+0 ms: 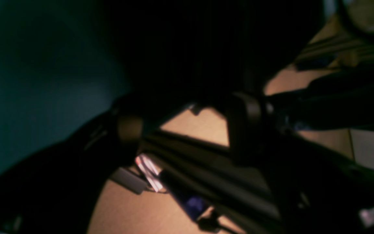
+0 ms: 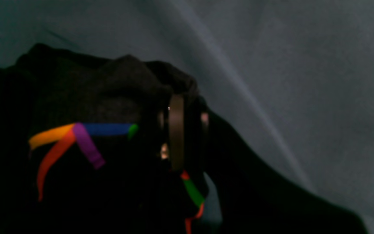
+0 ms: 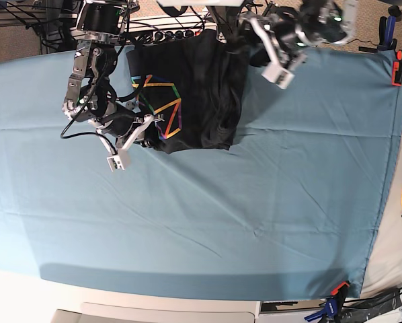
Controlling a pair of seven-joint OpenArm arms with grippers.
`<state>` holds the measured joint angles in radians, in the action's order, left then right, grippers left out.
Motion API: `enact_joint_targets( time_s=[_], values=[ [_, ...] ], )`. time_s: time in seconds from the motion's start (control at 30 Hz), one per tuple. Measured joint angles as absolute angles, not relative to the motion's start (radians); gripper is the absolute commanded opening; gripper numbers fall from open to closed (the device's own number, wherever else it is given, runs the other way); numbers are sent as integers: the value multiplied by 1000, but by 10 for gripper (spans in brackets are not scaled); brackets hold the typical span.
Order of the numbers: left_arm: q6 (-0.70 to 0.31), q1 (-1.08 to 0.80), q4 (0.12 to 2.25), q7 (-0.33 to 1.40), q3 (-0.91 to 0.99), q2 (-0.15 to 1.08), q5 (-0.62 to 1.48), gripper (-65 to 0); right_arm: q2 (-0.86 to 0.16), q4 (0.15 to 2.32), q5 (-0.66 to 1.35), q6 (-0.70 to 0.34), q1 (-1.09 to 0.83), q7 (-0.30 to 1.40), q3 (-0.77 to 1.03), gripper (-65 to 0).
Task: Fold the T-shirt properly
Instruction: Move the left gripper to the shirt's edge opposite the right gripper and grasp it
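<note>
Base view, left to right: right gripper (image 3: 146, 129) is clamped on the near-left corner of the T-shirt (image 3: 201, 94), black cloth pinched between its pads (image 2: 176, 130). The T-shirt is bunched at the far edge of the blue table cloth (image 3: 208, 222), print up, long axis running near to far. Left gripper (image 3: 279, 48) hangs at the far-right edge, blurred; its jaws are apart. Right arm is judged better placed for the coming move.
</note>
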<state>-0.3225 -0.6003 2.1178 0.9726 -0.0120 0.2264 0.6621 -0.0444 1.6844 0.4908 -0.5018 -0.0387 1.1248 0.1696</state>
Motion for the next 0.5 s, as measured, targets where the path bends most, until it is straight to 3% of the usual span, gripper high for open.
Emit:
enact_joint_targets(
  time_s=[0.27, 0.5],
  values=[
    [-307, -580, 2118, 960, -151, 213, 559, -235, -44, 1684, 491, -502, -39, 1125, 170, -650],
    [-258, -559, 2118, 959, -94, 213, 453, -233, -44, 1684, 491, -502, -39, 1125, 170, -650]
  ],
)
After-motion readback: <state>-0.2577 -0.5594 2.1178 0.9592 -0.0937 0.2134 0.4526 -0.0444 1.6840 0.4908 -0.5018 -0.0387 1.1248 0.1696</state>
